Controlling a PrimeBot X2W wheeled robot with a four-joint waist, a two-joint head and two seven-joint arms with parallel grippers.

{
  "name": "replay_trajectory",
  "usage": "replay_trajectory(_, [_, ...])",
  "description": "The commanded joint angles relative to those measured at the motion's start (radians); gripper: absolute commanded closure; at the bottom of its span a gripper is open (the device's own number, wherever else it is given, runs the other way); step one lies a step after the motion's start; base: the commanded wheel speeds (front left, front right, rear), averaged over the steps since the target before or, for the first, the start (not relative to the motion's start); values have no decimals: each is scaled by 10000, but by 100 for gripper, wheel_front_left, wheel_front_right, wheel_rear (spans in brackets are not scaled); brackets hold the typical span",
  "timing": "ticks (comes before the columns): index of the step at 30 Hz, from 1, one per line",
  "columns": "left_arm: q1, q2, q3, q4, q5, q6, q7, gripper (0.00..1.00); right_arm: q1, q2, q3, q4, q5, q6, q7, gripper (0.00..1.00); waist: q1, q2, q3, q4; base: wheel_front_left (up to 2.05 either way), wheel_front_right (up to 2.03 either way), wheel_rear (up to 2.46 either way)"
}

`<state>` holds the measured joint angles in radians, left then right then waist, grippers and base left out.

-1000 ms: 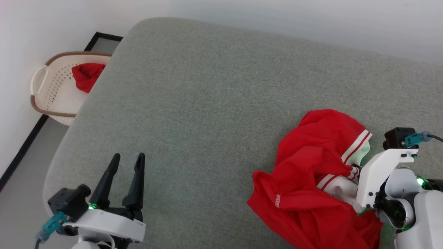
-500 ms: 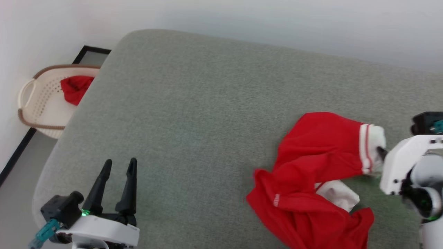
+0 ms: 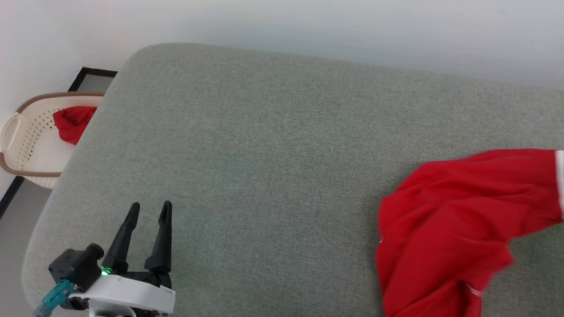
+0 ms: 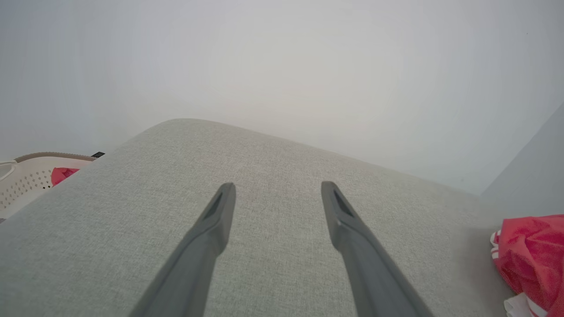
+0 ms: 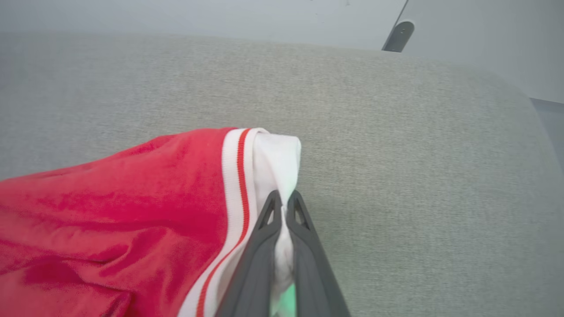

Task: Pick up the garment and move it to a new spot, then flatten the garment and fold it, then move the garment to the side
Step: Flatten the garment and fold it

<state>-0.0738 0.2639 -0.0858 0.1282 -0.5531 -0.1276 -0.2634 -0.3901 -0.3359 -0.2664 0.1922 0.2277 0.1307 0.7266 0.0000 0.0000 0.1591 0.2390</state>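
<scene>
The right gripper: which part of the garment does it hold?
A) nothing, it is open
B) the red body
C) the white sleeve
C: in the right wrist view, the right gripper is shut on the white sleeve of the garment.

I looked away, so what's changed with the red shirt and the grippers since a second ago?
The right gripper, shut on the white sleeve, has dragged the large red jersey T-shirt rightward across the grey cushion, stretching the bunch out. The left gripper stays open and idle; the red cloth stays in the cream basket.
</scene>
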Motion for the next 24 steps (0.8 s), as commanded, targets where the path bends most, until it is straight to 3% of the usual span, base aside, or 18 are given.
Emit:
replay_trajectory(1, [-14, 21, 15, -26, 33, -34, -10, 0, -86, -276, -237, 152, -38, 1, -73, 100, 0, 0, 61, -47, 0, 0, 0])
replay_trajectory(8, [-102, 90, -30, 4, -4, -42, -10, 0, 214, -860, -1214, 874, -470, -1, -219, 100, 0, 0, 143, -93, 0, 0, 0])
replay_trajectory(17, [-147, 214, -87, 69, -73, -46, -10, 0, 461, -528, -2368, 1776, -1162, -1, -342, 97, 0, 0, 194, -192, 0, 0, 0])
replay_trajectory(18, [-164, 227, -98, 83, -71, -46, -10, 0, 399, -480, -2389, 1875, -1230, -1, -418, 85, 0, 0, 194, -216, 0, 0, 0])
replay_trajectory(19, [-181, 246, -117, 95, -68, -46, -10, 0, 322, -449, -2389, 1966, -1277, -1, -462, 59, 0, 0, 190, -239, 0, 0, 0])
replay_trajectory(20, [-190, 267, -131, 112, -69, -46, -10, 0, 245, -375, -2388, 2080, -1291, -1, -523, 4, 0, 0, 179, -273, 0, 0, 0])
replay_trajectory(21, [-205, 287, -155, 124, -70, -46, -10, 0, 157, -325, -2377, 2170, -1295, -1, -572, 0, 0, 0, 171, -302, 0, 0, 0])
replay_trajectory(24, [-211, 354, -196, 160, -75, -47, 28, 0, -7, -200, -2215, 2268, -1288, -1, -734, 0, 0, 0, 92, -426, 0, 0, 0])
